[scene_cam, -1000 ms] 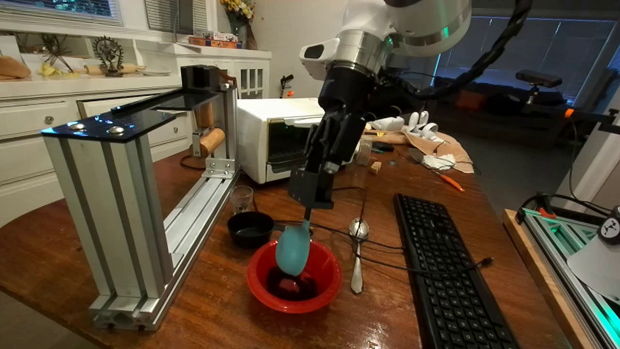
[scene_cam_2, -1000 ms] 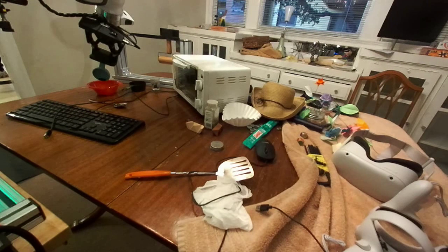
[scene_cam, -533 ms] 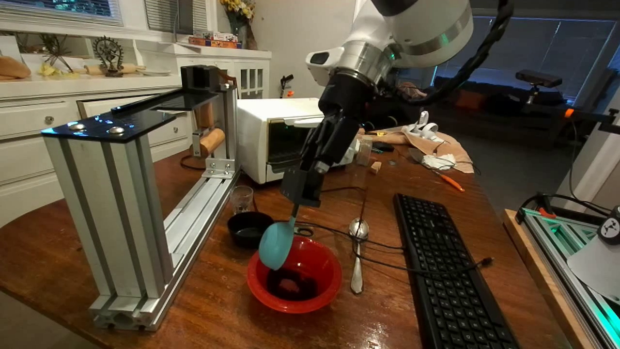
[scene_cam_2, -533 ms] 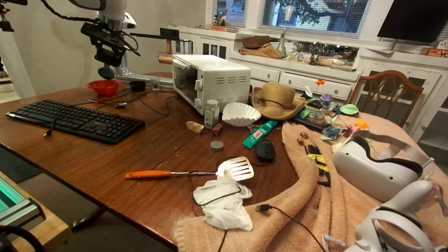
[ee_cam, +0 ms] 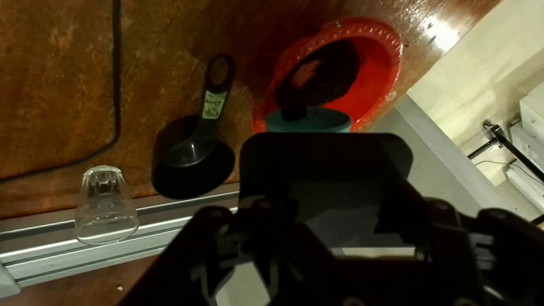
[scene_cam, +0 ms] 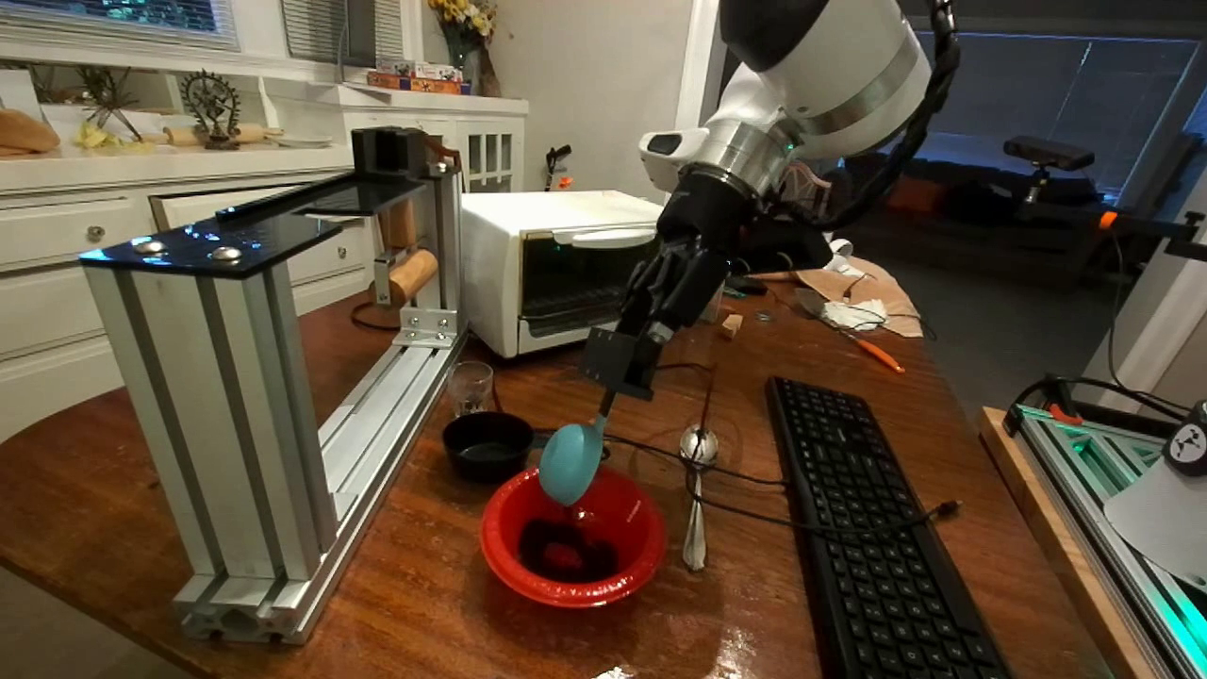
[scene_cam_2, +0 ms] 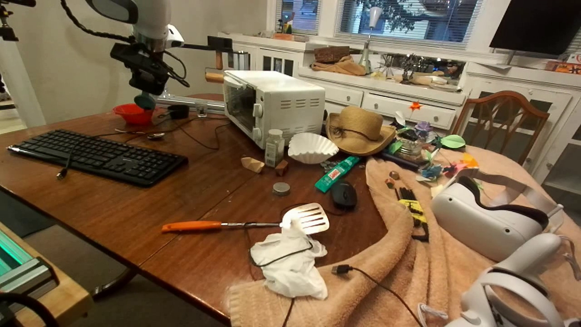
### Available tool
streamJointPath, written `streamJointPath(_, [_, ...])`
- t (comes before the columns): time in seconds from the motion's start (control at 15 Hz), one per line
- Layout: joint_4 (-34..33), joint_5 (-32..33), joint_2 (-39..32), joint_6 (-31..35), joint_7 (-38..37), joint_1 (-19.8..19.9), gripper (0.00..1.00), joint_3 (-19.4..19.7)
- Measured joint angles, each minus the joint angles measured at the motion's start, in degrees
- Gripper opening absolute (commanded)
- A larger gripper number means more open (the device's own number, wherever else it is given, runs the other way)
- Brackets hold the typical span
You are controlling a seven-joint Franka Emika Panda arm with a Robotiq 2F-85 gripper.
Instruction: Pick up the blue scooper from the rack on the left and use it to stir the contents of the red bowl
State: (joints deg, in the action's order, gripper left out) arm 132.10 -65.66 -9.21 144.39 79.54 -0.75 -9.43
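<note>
My gripper [scene_cam: 643, 332] is shut on the black block [scene_cam: 615, 360] at the handle end of the blue scooper [scene_cam: 570, 464]. The scooper hangs tilted, its teal head over the rear side of the red bowl [scene_cam: 575, 592] in an exterior view. In the wrist view a dark patch overlaps the scooper's head [ee_cam: 323, 121], and the block hides much of the scooper. The dark contents [ee_cam: 333, 70] cover much of the bowl's bottom, with a bare red spot among them. To the left stands the silver rack [scene_cam: 217, 405] under its dark top plate; the scooper is off it.
A black measuring cup [scene_cam: 486, 448] and a clear glass [scene_cam: 471, 387] stand between bowl and rack. Right of the bowl lie a silver spoon [scene_cam: 696, 500], thin cables and a black keyboard [scene_cam: 877, 528]. Behind is a white toaster oven [scene_cam: 566, 273].
In an exterior view the scooper swung left, then came back right and slightly farther from that camera, still held. The bowl has stayed in place.
</note>
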Motion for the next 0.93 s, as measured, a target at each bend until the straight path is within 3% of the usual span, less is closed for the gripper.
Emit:
streamJointPath(0.47, [2.6, -3.8, 2.7, -5.3, 7.9, -0.4, 0.35, 1.0])
streamJointPath(0.93, [3.6, -4.4, 3.8, -2.2, 9.1, -2.3, 0.35, 1.1])
